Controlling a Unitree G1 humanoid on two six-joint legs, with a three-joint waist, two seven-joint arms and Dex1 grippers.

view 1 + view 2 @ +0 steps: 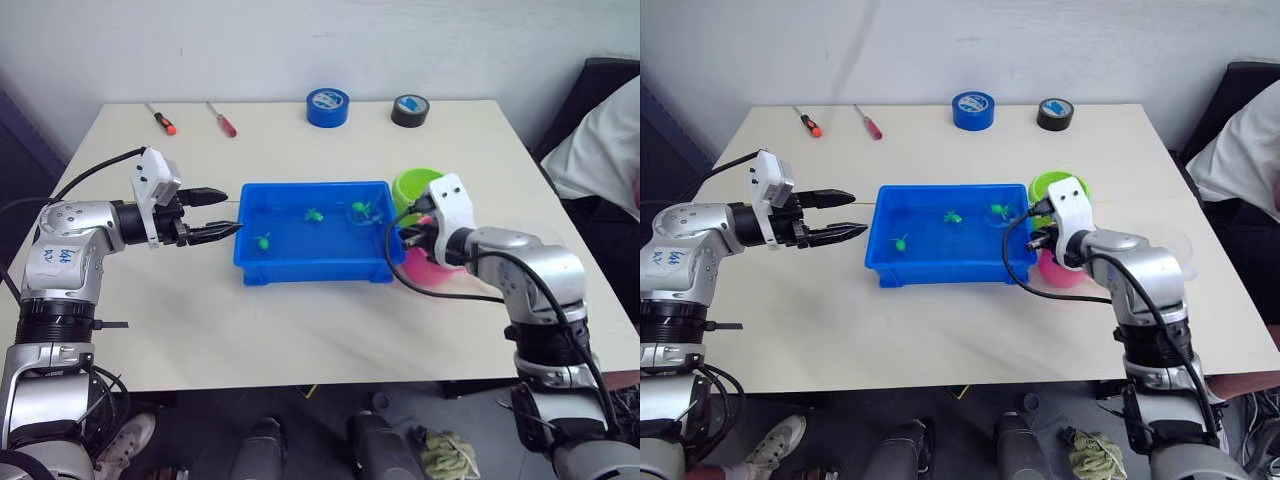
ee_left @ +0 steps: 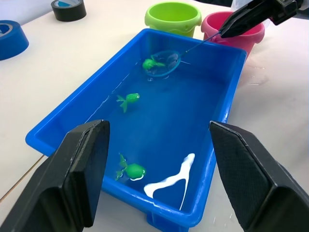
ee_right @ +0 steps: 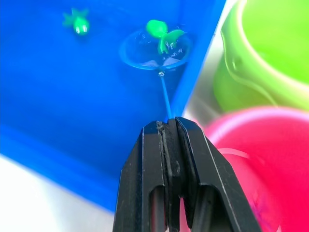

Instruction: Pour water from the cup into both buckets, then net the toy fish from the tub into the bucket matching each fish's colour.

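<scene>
Right wrist view: the right gripper (image 3: pixel 169 126) is clamped tight on the thin handle of the net (image 3: pixel 155 50), whose round blue-rimmed hoop sits in the water of the tub (image 3: pixel 63 92) with a green fish (image 3: pixel 161 32) lying on its rim. The job now looks like lifting that fish out. I would raise the hoop level and slowly so the fish settles into the mesh rather than sliding off, then carry it over the tub's near wall to the green bucket (image 3: pixel 270 53), just beside that end of the tub, not the pink bucket (image 3: pixel 270 159) next to it.

The left gripper (image 1: pixel 212 214) hangs wide open at the tub's opposite end, holding nothing. Two more green fish (image 2: pixel 128 99) (image 2: pixel 131 170) float in the tub, one mid-tub and one toward the left gripper's end.

The tub is glossy, rigid blue plastic with a rolled rim. The buckets are smooth round pails, the net fine and translucent, its handle slender enough to flex. The tabletop (image 1: pixel 330 330) is matt and pale.
</scene>
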